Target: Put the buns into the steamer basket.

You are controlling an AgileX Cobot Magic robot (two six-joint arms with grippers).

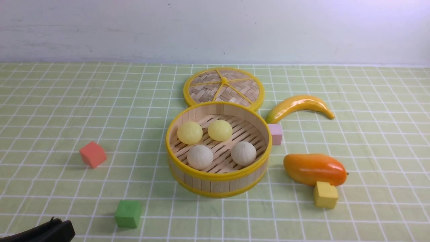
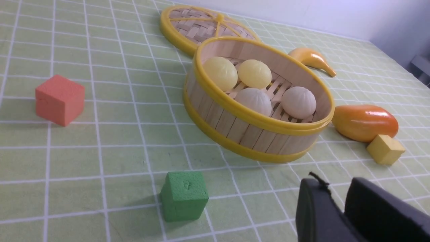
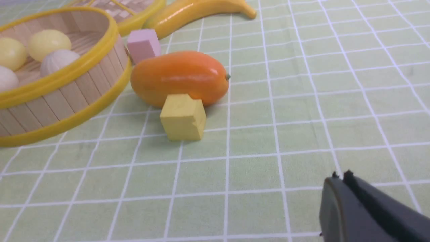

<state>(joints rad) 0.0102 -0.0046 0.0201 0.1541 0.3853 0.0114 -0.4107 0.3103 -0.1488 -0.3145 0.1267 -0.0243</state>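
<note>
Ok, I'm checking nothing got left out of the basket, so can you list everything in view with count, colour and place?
steamer basket: one, bamboo with yellow rims, centre of the table
yellow buns: two, pale yellow, inside the basket, far side
white buns: two, off-white, inside the basket, near side
lid: one, woven with yellow rim, flat behind the basket
banana: one, yellow, right of the lid
mango: one, orange, right of the basket
pink cube: one, beside the basket's right wall
yellow cube: one, against the mango's near side
red cube: one, left of the basket
green cube: one, front left
left hand: black, slightly open, empty
right hand: black, shut, empty
</note>
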